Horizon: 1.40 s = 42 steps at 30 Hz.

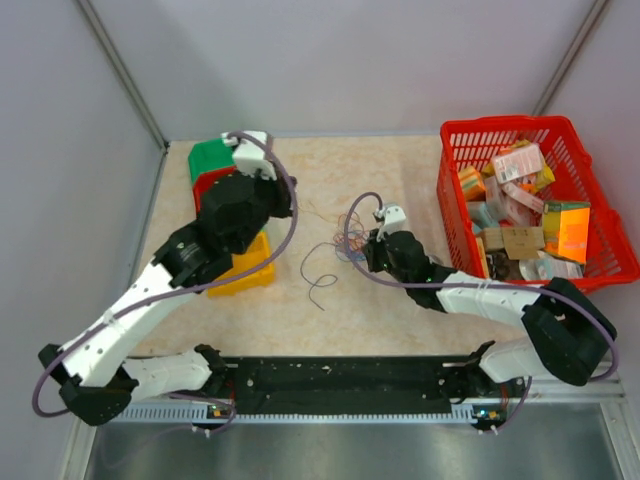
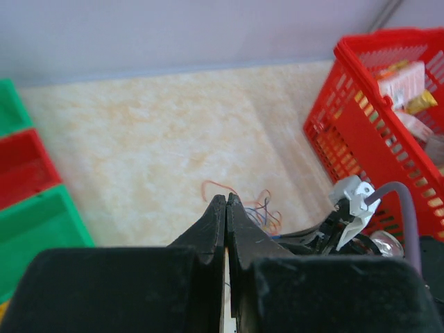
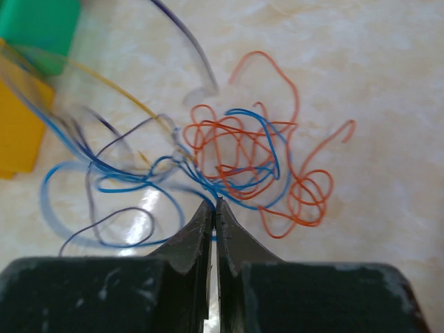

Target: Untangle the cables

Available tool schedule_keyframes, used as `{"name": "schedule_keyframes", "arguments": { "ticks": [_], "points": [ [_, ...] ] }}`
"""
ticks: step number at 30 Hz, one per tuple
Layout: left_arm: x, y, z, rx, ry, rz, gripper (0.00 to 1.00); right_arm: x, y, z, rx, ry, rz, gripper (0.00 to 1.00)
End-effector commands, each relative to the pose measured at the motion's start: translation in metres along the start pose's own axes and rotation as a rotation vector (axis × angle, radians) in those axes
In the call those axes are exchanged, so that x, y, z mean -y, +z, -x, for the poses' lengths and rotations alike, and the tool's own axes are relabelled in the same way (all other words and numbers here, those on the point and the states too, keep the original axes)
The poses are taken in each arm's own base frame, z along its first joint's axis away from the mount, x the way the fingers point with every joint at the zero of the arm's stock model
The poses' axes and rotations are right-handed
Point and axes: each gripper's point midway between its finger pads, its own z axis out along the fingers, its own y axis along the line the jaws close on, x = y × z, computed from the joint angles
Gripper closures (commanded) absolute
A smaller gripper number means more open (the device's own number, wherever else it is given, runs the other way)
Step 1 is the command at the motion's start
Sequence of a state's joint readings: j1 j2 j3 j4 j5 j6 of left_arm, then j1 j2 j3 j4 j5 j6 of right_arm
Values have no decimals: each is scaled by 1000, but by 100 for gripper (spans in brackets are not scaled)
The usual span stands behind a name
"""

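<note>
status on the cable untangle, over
left gripper shut on a thin wire from the tangle. right gripper shut on a blue strand of the thin multicoloured wire tangle. orange and blue loops knotted; nothing in the way.

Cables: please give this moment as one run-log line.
phase: grasp | cables: tangled on table | right end effector: shut on cables, blue strands | left end effector: shut on a thin cable

counter (image 1: 410, 170): pale marble-look top, smooth w/ soft sheen (light glints off it near the wires). cables (image 3: 243, 152): hair-thin, slick plastic-looking coating, slightly glossy. right gripper (image 3: 214, 205) jaws: matt black plastic, scuffed w/ pale flecks; left gripper (image 2: 226, 202) jaws same matt black, cleaner. basket (image 1: 500, 123): red moulded plastic lattice, semi-gloss. bins (image 1: 208, 158): smooth plastic, green, red, yellow. walls (image 1: 350, 60): matt grey.
</note>
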<state>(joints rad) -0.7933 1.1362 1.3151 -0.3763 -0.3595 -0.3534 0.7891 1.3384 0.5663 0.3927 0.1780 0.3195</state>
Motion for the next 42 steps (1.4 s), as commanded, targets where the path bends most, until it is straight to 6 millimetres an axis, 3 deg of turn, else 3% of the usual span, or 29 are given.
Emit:
{"name": "schedule_keyframes", "arguments": {
  "ticks": [1, 5, 7, 9, 14, 21, 22, 25, 27, 32, 35, 38, 42],
  "points": [
    [-50, -98, 124, 357, 58, 177, 100, 66, -2, 7, -9, -4, -378, 100],
    [-85, -176, 175, 553, 33, 268, 100, 77, -2, 2, -27, 30, -399, 100],
    [-98, -200, 183, 607, 18, 301, 100, 73, 0, 3, -27, 28, -373, 100],
    [-103, -206, 180, 619, -3, 308, 100, 69, 1, 3, -28, 32, -350, 100],
    [-97, -179, 157, 512, 65, 305, 100, 66, 6, -2, -48, 22, -333, 100],
    [-75, -163, 162, 486, 22, 218, 100, 64, 7, 3, -43, -8, -317, 100],
    [-70, -160, 160, 481, 9, 192, 100, 56, 7, 6, -39, -22, -269, 93],
    [-52, -142, 147, 440, -41, 114, 100, 11, 1, 19, 11, -49, -1, 53],
    [-38, -128, 139, 410, -74, 58, 100, -9, -10, 23, 65, -56, 127, 36],
    [-1, -97, 128, 355, -150, -81, 100, -56, -38, 30, 160, -133, 396, 27],
    [15, -84, 127, 336, -166, -134, 100, -67, -43, 32, 181, -141, 442, 25],
    [14, -75, 125, 315, -123, -106, 100, -62, -38, 32, 165, -149, 406, 25],
    [-24, -63, 95, 215, -48, 101, 100, -41, -32, 32, 149, -137, 280, 25]
  ]
}}
